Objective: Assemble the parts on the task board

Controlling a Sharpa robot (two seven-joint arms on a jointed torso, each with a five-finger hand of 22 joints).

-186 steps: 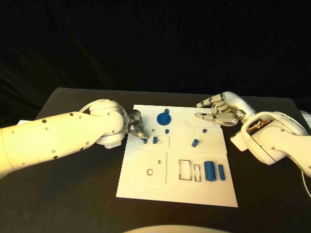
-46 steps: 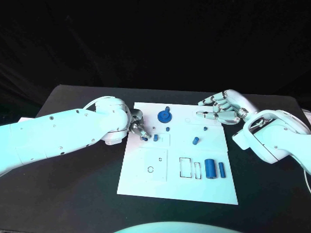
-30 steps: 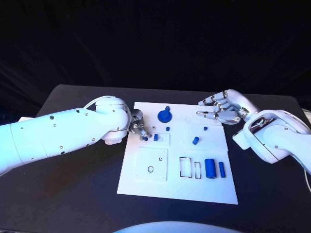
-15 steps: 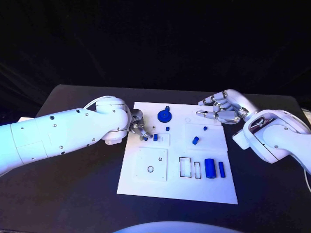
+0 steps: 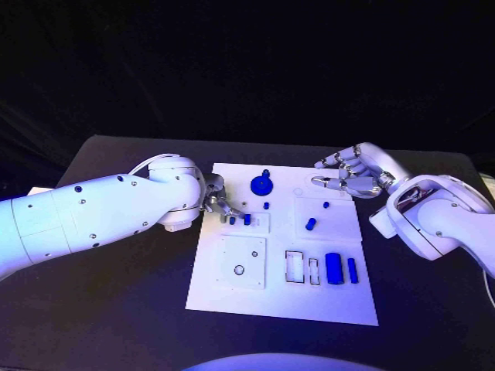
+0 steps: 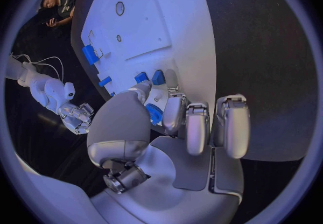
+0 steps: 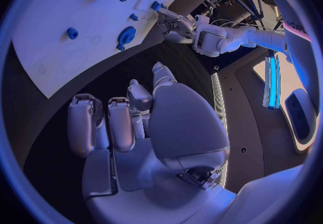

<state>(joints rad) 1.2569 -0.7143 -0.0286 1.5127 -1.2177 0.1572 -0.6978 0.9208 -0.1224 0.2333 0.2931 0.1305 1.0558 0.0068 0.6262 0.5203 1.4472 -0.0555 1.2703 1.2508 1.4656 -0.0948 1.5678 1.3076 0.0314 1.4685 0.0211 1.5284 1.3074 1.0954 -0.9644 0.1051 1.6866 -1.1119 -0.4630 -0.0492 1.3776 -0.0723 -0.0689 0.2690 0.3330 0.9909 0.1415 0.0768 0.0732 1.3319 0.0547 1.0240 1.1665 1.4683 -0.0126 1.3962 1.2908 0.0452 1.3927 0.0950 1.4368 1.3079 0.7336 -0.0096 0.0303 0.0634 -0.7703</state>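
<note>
The task board (image 5: 242,297) lies flat in the middle of the black worktop (image 5: 114,309), between the two arms. On it are several blue parts: a round gear-like piece (image 5: 260,185) near the far edge, a small peg (image 5: 310,224) toward the middle, two longer bars (image 5: 335,267) lying side by side near the right edge, and a pair of small blue pieces (image 5: 245,219) close to the board's left edge.

The left robot hand (image 5: 216,202) is at that left edge, its fingertips (image 6: 142,90) down right beside the two small blue pieces. Whether it is pinching one or only touching it I cannot tell; the fingers are curled close together over the spot. The right robot hand (image 5: 350,174) hangs over the board's far right corner, fingers bent and apart, with nothing in it.

The risk, as I judge it, sits with the left robot hand: the pieces are small and lie close together, so a fingertip closing slightly off could nudge the neighbour, tip the part, or seat it crooked in its slot. Pressing down at the board's rim could also slide the whole board across the worktop.
</note>
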